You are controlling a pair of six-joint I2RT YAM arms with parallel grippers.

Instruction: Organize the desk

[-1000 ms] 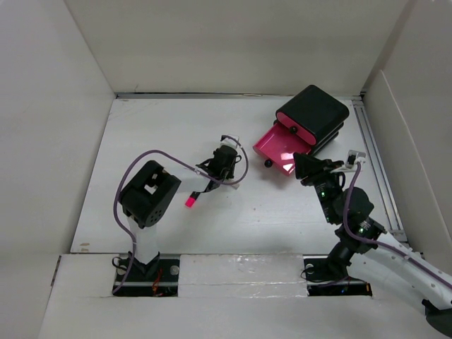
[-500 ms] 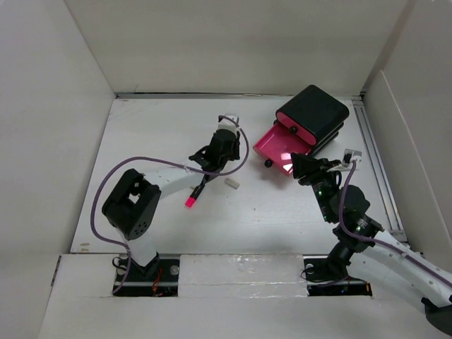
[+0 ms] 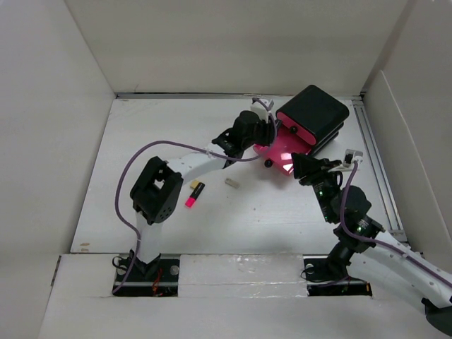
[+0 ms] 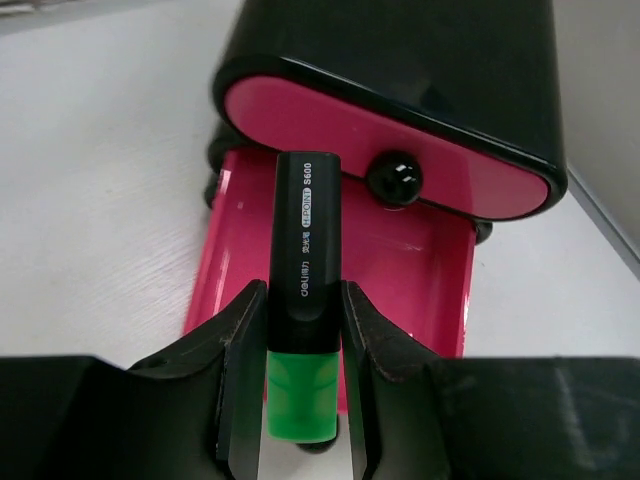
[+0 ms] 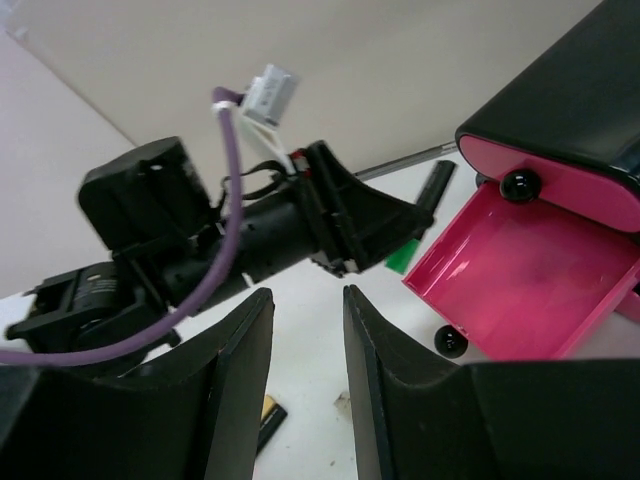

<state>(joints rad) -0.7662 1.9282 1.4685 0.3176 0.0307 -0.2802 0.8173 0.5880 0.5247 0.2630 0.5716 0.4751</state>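
Pinching the green-capped highlighter [image 4: 303,240] in our left tool [image 4: 300,310], we're hovering at the open pink drawer [image 4: 400,280], upper right on the bench [image 3: 141,141], pen's long axis running along it; right tool [image 5: 305,310] is gaping empty.

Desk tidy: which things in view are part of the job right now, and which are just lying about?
In the job:
- green highlighter, clamped in left gripper
- open pink drawer beneath it
- drawer box
- desk

Lying about:
- pink-tipped marker
- small white piece
- right gripper, open, empty
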